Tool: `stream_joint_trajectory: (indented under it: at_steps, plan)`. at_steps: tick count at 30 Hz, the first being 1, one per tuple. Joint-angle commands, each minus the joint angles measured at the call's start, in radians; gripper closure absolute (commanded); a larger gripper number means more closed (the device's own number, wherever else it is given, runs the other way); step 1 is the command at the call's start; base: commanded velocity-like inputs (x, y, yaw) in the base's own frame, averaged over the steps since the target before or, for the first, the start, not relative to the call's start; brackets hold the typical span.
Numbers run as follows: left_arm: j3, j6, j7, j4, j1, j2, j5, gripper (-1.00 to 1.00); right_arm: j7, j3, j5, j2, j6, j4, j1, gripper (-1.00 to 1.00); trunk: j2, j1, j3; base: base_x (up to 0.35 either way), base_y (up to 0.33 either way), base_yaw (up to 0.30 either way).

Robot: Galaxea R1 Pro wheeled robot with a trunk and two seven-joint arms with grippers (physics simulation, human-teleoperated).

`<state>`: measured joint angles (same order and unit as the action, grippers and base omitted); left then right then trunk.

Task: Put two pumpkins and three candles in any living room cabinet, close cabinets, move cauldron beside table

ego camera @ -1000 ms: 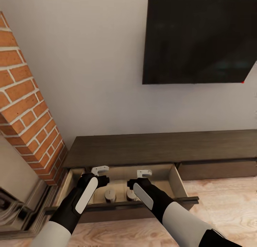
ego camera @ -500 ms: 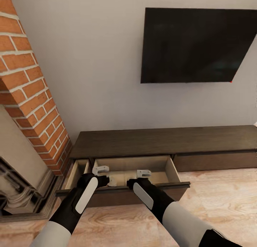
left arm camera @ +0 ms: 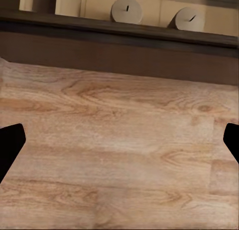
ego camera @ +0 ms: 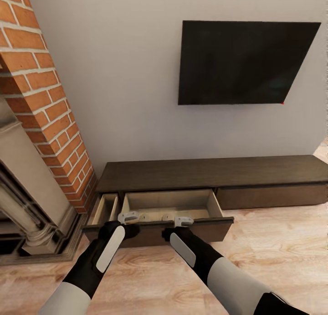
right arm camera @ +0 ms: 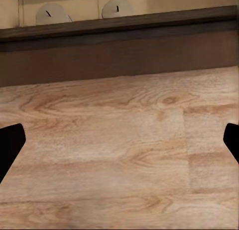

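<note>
Cabinet, drawer pulled out; two candles inside.
Left gripper and right gripper: jaws spread wide, holding nothing, over wood floor. Candles lie beyond the fingertips, behind the drawer front.

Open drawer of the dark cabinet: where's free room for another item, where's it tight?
Two tan candles sit side by side behind the pulled-out drawer's dark front panel. The drawer's beige floor toward its back wall looks bare, as does the long dark-brown wooden cabinet's top.
</note>
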<state>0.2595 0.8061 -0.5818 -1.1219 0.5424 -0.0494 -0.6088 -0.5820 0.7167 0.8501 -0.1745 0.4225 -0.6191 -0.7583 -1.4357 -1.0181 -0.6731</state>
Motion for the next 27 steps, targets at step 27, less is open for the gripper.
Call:
stream_joint_trajectory:
  at_steps: [27]
  plan:
    - [-0.099, -0.015, -0.004, 0.21, -0.002, 0.097, -0.007, -1.0, -0.046, 0.004, 0.005, 0.0, 0.033, -0.002, 0.002, -1.0, 0.147, 0.081, 0.065, -0.308, 0.0, 0.0]
